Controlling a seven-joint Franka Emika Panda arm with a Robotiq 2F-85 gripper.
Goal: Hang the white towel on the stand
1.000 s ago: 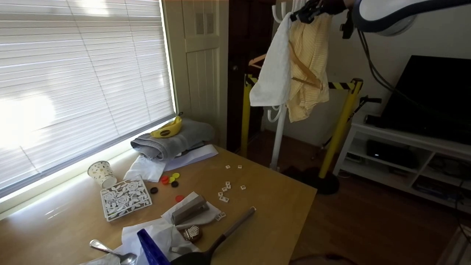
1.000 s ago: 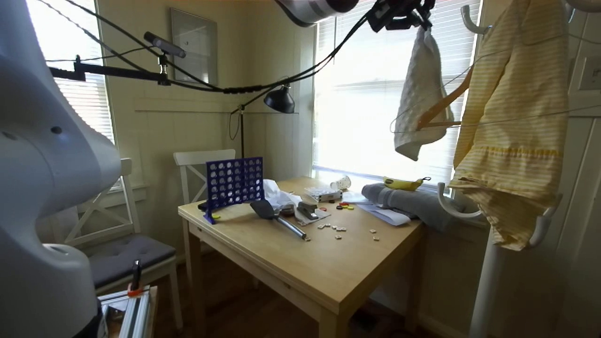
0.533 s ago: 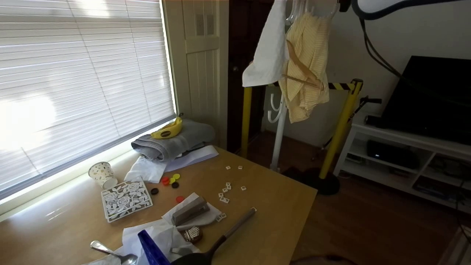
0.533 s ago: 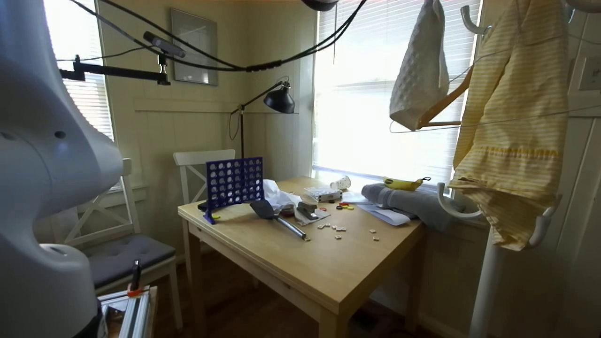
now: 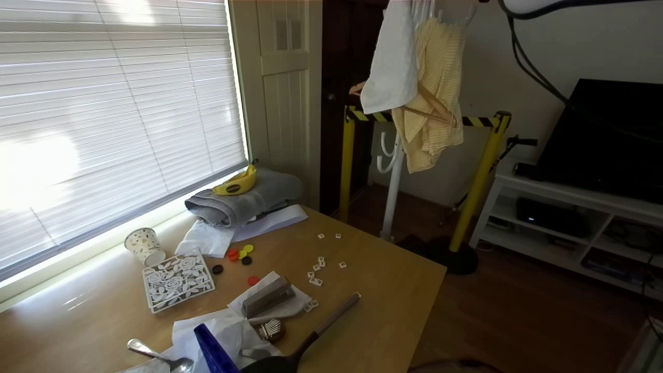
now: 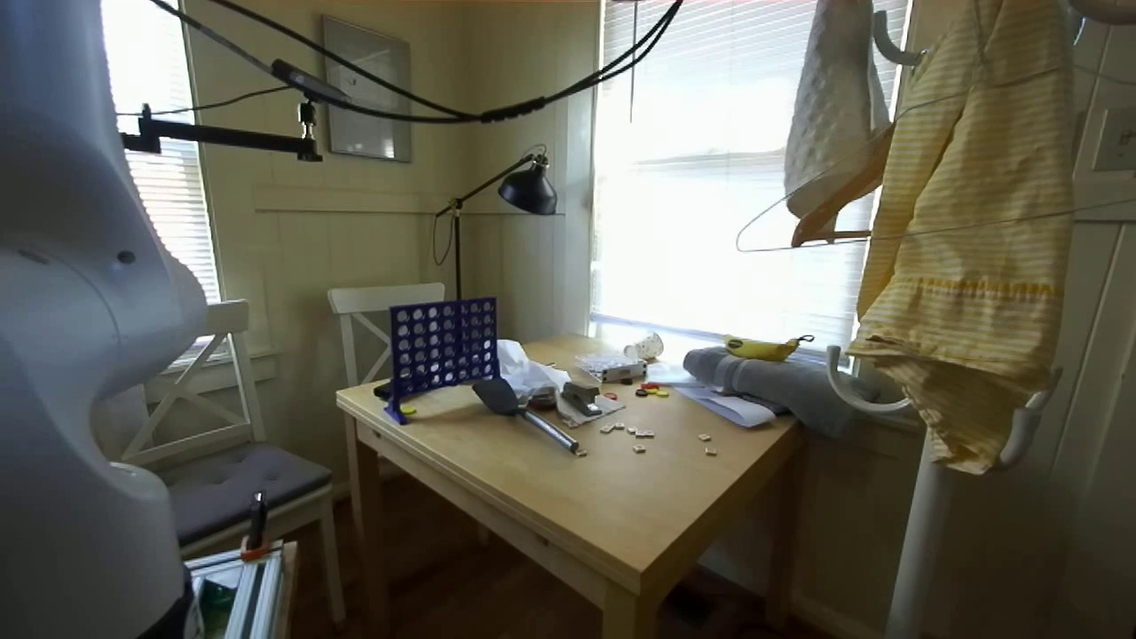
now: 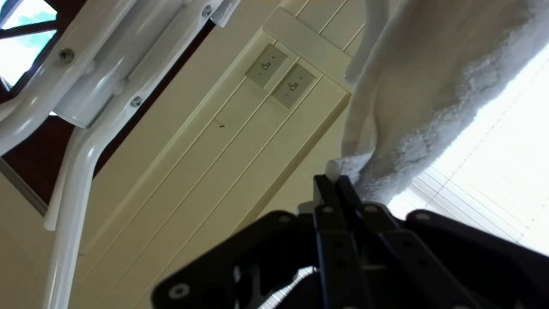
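Placement looks to be the step in hand: in the wrist view the Robotiq gripper (image 7: 334, 182) is drawn narrow, pinching one end of the white terry towel (image 7: 437, 94), which spreads from that pinch toward half past one. Toward ten o'clock from the pinch, well apart from it, run the bolted tubes of the white coat stand (image 7: 101, 83). In both exterior views the towel drops in from beyond the top edge, its lower end hanging higher than the tabletop (image 5: 393, 290). In an exterior view an upturned hook (image 6: 883, 37) sits near the towel's one o'clock, a wooden hanger (image 6: 848, 195) overlaps it at six, and a yellow-striped cloth (image 6: 972, 248) hangs on the stand toward four. Both exterior views crop out the gripper and the towel's top, so whether any of it already rests on a hook cannot be told. As I judge it, the next move calls for taking the pinched end past a hook's tip and inward, so that cloth lies across the bend rather than against its outer face; then a short lowering, clear of the hanger and the yellow-striped cloth, until the hook bears the weight. Only then should the gripper let go.
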